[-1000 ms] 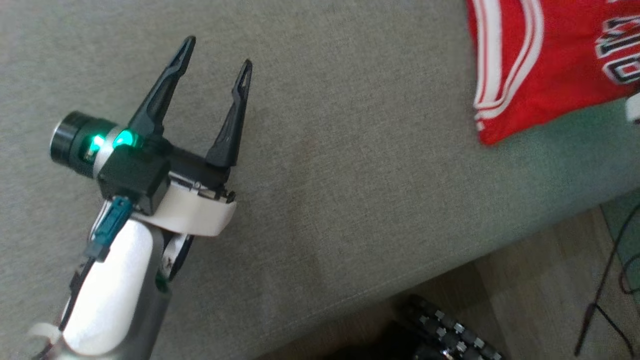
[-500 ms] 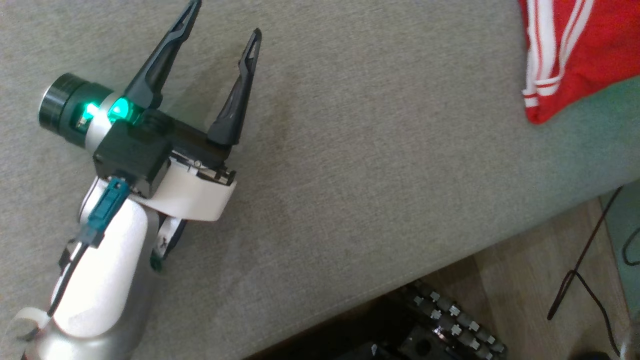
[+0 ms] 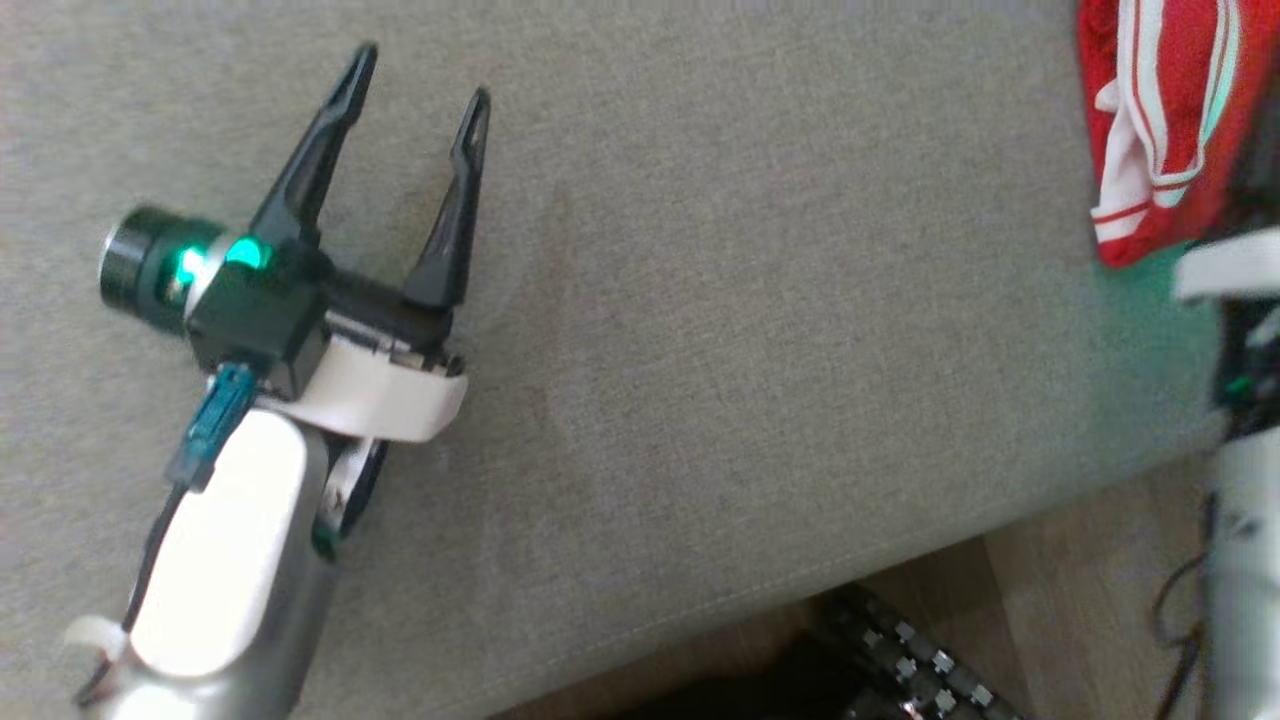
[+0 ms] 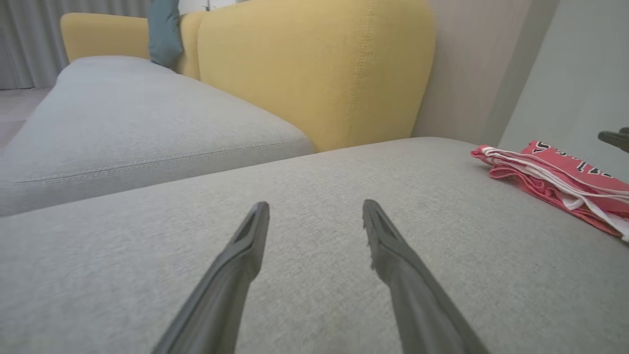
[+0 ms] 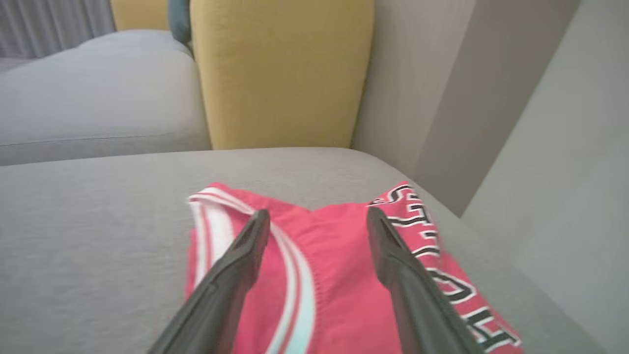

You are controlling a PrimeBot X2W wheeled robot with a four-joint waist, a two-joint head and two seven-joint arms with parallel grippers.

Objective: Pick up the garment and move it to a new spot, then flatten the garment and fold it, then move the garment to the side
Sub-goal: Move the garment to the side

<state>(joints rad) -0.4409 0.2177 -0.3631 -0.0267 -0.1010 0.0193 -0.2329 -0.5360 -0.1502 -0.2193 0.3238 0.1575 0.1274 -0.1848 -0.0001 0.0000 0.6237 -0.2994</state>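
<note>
The garment (image 5: 339, 275) is a red jersey with white stripes and black lettering, lying folded on the grey sofa seat (image 3: 750, 350). In the head view it sits at the top right corner (image 3: 1150, 100). My right gripper (image 5: 317, 214) is open, hovering just above the jersey with one finger over each side of it. My left gripper (image 3: 420, 75) is open and empty over bare seat fabric, well to the left of the jersey. In the left wrist view the left gripper (image 4: 314, 205) points across the seat, with the garment (image 4: 555, 177) at the far right.
A yellow backrest cushion (image 4: 314, 73) and a teal pillow (image 4: 164, 32) stand behind the seat. The seat's front edge runs diagonally, with wood floor (image 3: 1080, 600), my dark wheeled base (image 3: 900, 660) and a cable (image 3: 1180, 600) below it. My right forearm (image 3: 1240, 560) stands at the right edge.
The head camera has swung, sliding the jersey toward the view's right edge. My right arm has come into view there. The left gripper stays open over the seat.
</note>
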